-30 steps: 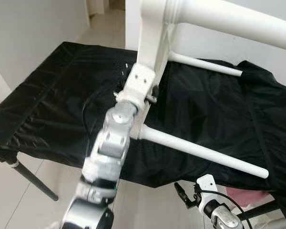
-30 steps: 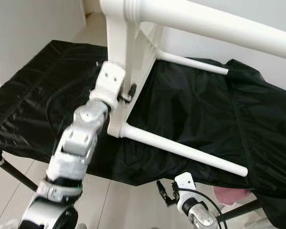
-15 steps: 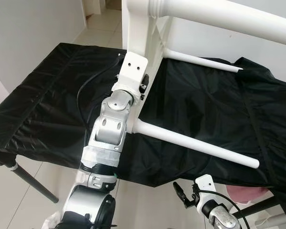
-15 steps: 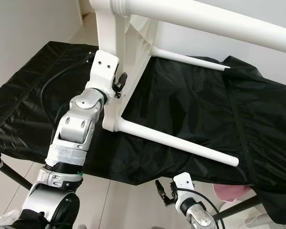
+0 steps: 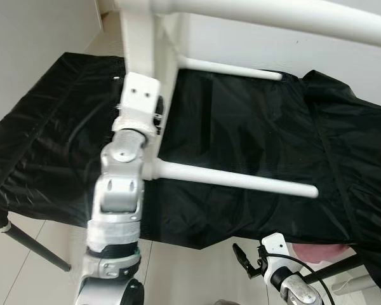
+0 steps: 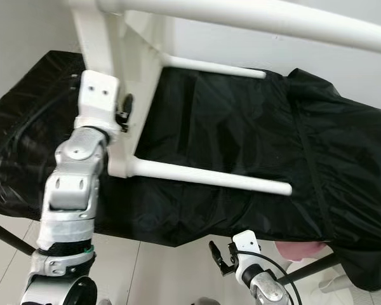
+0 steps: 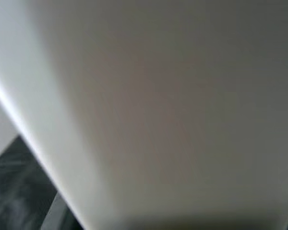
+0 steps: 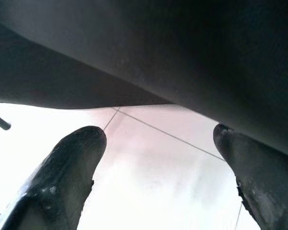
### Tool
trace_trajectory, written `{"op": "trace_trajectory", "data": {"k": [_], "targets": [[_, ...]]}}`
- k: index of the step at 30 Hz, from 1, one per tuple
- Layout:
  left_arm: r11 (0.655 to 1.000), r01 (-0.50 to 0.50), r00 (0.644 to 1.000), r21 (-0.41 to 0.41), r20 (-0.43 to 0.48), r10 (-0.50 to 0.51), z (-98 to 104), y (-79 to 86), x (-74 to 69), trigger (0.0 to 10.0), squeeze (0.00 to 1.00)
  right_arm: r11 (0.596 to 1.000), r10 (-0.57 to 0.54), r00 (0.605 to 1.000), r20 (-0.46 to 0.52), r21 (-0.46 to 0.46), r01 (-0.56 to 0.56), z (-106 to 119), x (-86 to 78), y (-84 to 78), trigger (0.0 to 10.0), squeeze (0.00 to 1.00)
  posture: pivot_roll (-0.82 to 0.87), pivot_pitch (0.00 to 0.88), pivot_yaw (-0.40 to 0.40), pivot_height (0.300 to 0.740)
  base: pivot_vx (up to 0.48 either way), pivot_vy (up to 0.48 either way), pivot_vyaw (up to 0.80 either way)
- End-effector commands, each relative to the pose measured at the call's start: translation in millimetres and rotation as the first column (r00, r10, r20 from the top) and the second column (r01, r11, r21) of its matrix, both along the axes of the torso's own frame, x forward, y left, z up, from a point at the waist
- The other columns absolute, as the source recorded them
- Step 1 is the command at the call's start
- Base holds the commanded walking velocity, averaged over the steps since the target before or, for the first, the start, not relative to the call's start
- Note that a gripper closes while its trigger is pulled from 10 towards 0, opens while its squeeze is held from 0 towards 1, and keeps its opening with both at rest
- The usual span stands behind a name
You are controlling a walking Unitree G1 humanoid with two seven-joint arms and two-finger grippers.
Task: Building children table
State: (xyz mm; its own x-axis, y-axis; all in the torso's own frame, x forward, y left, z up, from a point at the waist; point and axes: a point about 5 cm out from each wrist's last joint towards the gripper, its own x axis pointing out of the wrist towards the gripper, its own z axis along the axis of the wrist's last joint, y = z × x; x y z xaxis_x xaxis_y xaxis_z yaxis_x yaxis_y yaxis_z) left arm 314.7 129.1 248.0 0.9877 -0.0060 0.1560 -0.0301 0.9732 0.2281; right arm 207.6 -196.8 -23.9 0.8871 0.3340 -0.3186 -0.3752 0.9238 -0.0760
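A white children's table (image 5: 140, 44) is held on its side, resting on a black cloth-covered work surface (image 5: 260, 121). One round white leg (image 5: 235, 180) juts out to the right, another leg (image 5: 228, 68) lies farther back, and a third crosses the top of the view. My left gripper (image 5: 155, 113) is raised and shut on the table's white side panel, which shows as a blurred pale surface (image 7: 149, 110) in the left wrist view. My right gripper (image 8: 158, 158) hangs low under the cloth's front edge, its black fingers (image 8: 67, 167) spread open with nothing between them.
A white wall stands behind the cloth-covered surface. A black stand leg (image 5: 32, 244) slants to the tiled floor at lower left. Something pink (image 5: 324, 254) sits under the cloth's edge at lower right, beside my right wrist (image 5: 273, 244).
My left arm has swung the white table leftward and turned it, so the near leg now lies closer to level. The right gripper has stayed low and open.
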Motion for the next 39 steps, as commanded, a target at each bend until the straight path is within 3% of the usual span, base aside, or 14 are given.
{"op": "trace_trajectory", "data": {"k": [1,7,9,14,19,24,25,28,29,30,31,35,39], "targets": [[0.941,-0.337,0.934,-0.041,0.108,0.340,11.5,30.9,-12.1,0.0,0.00,1.000,-0.002,1.000,-0.002,-0.010,0.002,1.5,3.1,-4.8,10.0,0.00,0.02,0.000,-0.056,0.740,0.000,0.000,0.00],[0.954,-0.300,0.939,-0.020,0.173,0.298,18.9,41.3,-28.6,0.0,0.00,1.000,0.013,1.000,-0.009,-0.021,-0.013,3.0,7.5,-7.5,10.0,0.00,0.04,0.003,-0.082,0.740,0.000,0.000,0.00],[0.973,-0.230,0.952,0.021,0.210,0.221,24.9,45.3,-35.3,0.0,0.00,0.999,0.028,0.999,-0.018,-0.025,-0.029,2.3,8.8,-5.6,10.0,0.00,0.06,0.004,-0.092,0.740,0.000,0.000,0.00],[0.989,-0.117,0.974,0.089,0.205,0.096,26.2,44.3,-42.0,0.0,0.00,0.999,0.041,0.999,-0.024,-0.023,-0.041,1.3,10.1,-1.9,10.0,0.00,0.06,0.003,-0.092,0.740,0.000,0.000,0.00],[0.989,-0.078,0.980,0.127,0.192,0.053,23.2,44.8,-45.4,0.0,0.00,0.999,0.036,0.999,-0.024,-0.022,-0.037,1.1,10.9,-1.8,10.0,0.00,0.07,0.002,-0.092,0.740,0.000,0.000,0.00],[0.970,-0.012,0.983,0.245,0.179,-0.033,18.3,45.8,-48.1,0.0,0.00,0.999,0.035,0.999,-0.034,-0.024,-0.036,-0.5,10.8,-1.5,10.0,0.00,0.07,0.000,-0.091,0.740,0.000,0.000,0.00],[0.964,0.012,0.985,0.264,0.165,-0.057,16.7,46.4,-47.7,10.0,0.00,0.999,0.035,0.999,-0.033,-0.024,-0.036,-0.5,11.1,-1.6,10.0,0.00,0.07,0.000,-0.091,0.740,0.000,0.000,0.00],[0.950,-0.031,0.978,0.311,0.207,-0.036,17.8,51.9,-47.4,10.0,0.00,0.999,0.032,0.999,-0.032,-0.023,-0.033,-0.2,12.1,-1.5,10.0,0.00,0.07,0.000,-0.091,0.740,0.000,0.000,0.00],[0.946,-0.019,0.982,0.323,0.182,-0.042,14.8,54.0,-46.0,10.0,0.41,0.999,0.033,0.999,-0.033,-0.024,-0.033,-0.1,12.7,-1.2,10.0,0.00,0.07,0.000,-0.091,0.740,0.000,0.000,0.00],[0.945,-0.010,0.986,0.327,0.162,-0.046,12.7,55.3,-45.0,10.0,0.41,0.999,0.033,0.999,-0.033,-0.024,-0.034,0.0,13.2,-1.0,10.0,0.00,0.07,0.000,-0.091,0.740,0.000,0.000,0.00],[0.948,-0.002,0.988,0.318,0.144,-0.046,11.0,57.0,-43.4,10.0,1.00,0.999,0.033,0.999,-0.034,-0.024,-0.034,0.0,13.5,-1.0,10.0,0.00,0.07,0.000,-0.092,0.740,0.000,0.000,0.00],[0.958,0.016,0.994,0.286,0.096,-0.045,6.8,59.2,-40.4,10.0,1.00,0.999,0.033,0.999,-0.035,-0.024,-0.034,-0.2,13.9,-0.5,10.0,0.00,0.07,0.000,-0.089,0.740,0.000,0.000,0.00],[0.957,0.013,0.994,0.289,0.103,-0.045,6.6,58.0,-42.3,10.0,1.00,0.999,0.033,0.999,-0.037,-0.024,-0.034,-0.6,13.7,0.0,10.0,0.00,0.07,0.000,-0.086,0.740,0.000,0.000,0.00]]}}
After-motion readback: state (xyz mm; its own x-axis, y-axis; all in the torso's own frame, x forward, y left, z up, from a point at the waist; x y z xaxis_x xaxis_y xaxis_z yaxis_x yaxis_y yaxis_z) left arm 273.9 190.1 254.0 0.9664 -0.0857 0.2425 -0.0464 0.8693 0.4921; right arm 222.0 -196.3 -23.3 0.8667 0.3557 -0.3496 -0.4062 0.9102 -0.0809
